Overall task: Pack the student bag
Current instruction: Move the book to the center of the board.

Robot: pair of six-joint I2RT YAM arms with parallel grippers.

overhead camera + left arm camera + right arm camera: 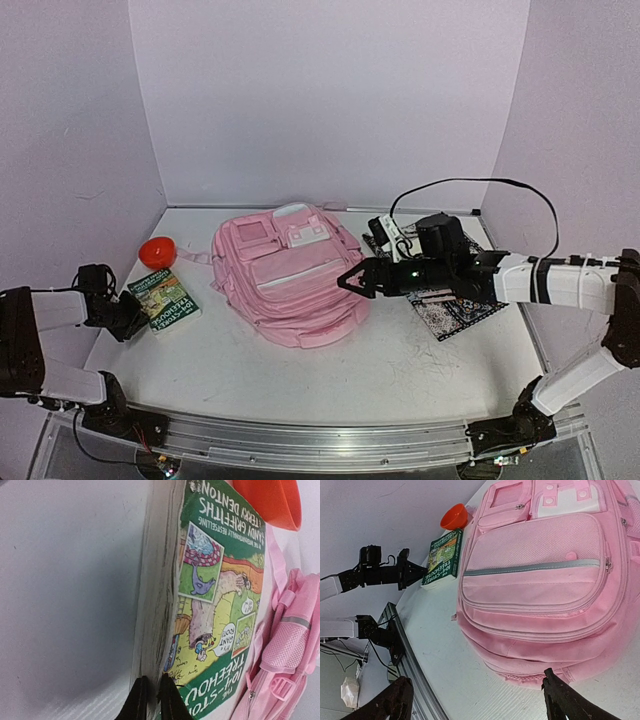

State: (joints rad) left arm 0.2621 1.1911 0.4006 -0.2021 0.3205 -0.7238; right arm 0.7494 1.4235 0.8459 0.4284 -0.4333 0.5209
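Note:
The pink student bag (290, 278) lies flat mid-table, front pockets up; it also shows in the right wrist view (535, 580) and the left wrist view (290, 650). A green paperback book (166, 300) lies left of it. My left gripper (130, 315) sits at the book's near left edge. In the left wrist view its jaws (154, 700) are almost together against the page edge of the book (215, 605). My right gripper (348, 280) is wide open and empty, hovering at the bag's right bottom corner, fingers (400, 700) spread over the table.
An orange bowl (157, 251) stands behind the book, and shows in the left wrist view (270, 500). A patterned notebook (455, 308) and a black-and-white item (390, 238) lie under the right arm. A metal rail (330, 440) runs along the table's front edge.

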